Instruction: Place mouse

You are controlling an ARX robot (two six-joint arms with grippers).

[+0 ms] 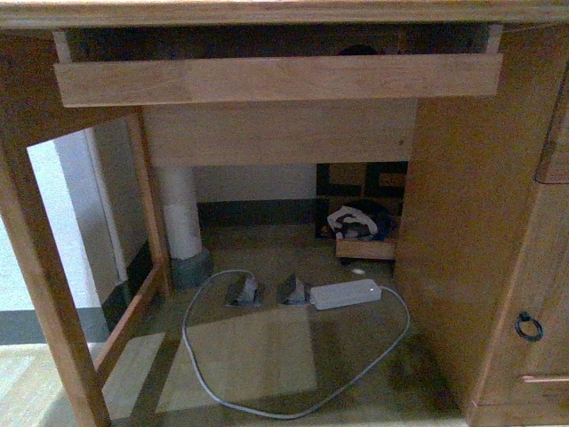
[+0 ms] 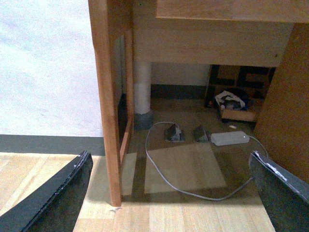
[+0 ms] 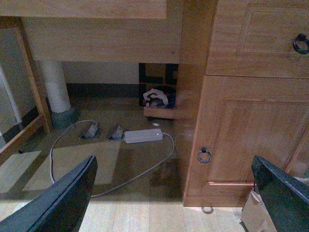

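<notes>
The left tool [image 2: 170,162] and right tool [image 3: 175,164] are both spread, holding nothing, facing the wooden table [image 1: 462,222]; a white adapter [image 1: 345,294] lies on the floor [image 1: 267,356] beneath

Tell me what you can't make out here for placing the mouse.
- The mouse: not identifiable in any view. The front view shows only a dark hump behind the pull-out tray.
- Desk top surface: cut off by the frame edge in every view.
- The left gripper and right gripper: only finger ends show, wide apart.
- Bundle at the back: too blurred to identify.
</notes>
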